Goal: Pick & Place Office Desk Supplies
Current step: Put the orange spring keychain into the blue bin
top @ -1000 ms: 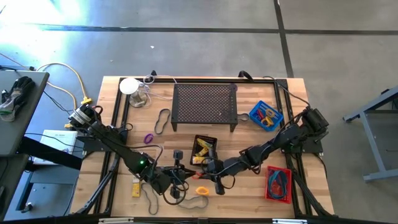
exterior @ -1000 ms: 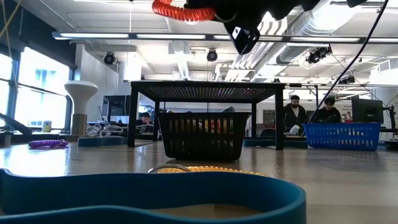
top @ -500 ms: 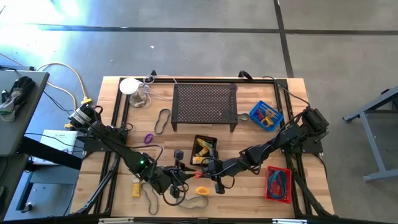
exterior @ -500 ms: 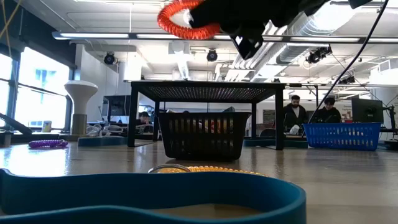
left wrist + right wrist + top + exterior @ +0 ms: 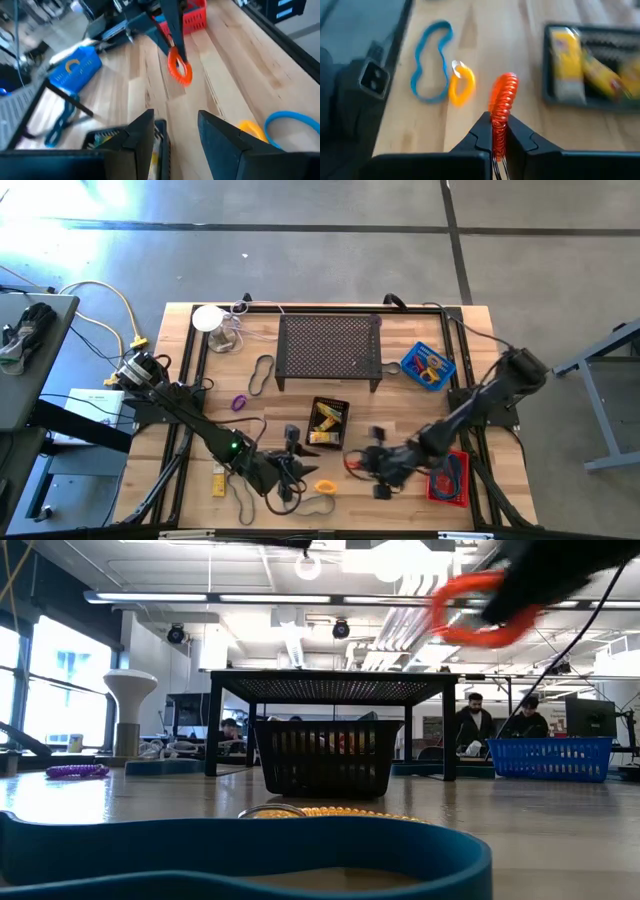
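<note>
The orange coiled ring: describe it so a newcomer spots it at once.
On the wooden table, look right of the black basket toward the red basket. There the right gripper pinches the orange coiled ring in mid-air, the only ring off the tabletop.

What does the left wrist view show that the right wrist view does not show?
Only the left wrist view shows the red basket, the blue basket and the left gripper, open and empty. Only the right wrist view shows the right gripper up close. Both show the orange ring held by the right gripper, the yellow ring and the blue band on the table.
</note>
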`<control>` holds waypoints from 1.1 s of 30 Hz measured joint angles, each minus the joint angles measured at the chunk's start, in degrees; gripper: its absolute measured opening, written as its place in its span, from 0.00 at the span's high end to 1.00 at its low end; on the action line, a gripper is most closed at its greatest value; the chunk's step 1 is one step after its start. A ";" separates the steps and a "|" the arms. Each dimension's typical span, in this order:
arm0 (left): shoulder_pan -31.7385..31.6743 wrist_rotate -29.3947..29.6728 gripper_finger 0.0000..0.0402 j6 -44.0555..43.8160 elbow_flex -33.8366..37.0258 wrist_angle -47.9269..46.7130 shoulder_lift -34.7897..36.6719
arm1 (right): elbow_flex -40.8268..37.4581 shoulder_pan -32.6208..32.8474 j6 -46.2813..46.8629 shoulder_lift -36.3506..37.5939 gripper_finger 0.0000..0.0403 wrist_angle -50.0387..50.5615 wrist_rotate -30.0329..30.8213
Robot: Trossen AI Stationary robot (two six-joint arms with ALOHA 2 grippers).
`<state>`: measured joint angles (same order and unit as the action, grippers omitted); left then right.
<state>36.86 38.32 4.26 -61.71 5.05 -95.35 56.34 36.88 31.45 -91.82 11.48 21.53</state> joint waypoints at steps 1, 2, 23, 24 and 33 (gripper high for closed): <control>0.00 0.15 0.64 1.15 0.00 0.88 0.00 | -0.01 1.72 2.88 1.36 0.97 3.58 2.82; 0.00 0.19 0.64 2.00 0.00 1.58 0.00 | -0.03 3.47 6.09 2.67 0.97 6.93 5.90; -0.70 0.43 0.64 1.49 0.00 2.33 0.04 | -0.84 3.90 79.16 8.83 0.98 77.75 24.77; -0.82 0.43 0.64 1.44 0.00 2.35 0.04 | -1.49 2.32 76.71 9.75 0.98 76.62 24.67; -0.33 0.41 0.64 -4.54 0.00 2.00 -0.07 | -7.21 -16.09 67.20 12.08 0.98 77.76 20.20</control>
<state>36.53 38.73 -0.28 -61.71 7.05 -95.42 49.13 20.79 98.65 -79.74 89.23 41.73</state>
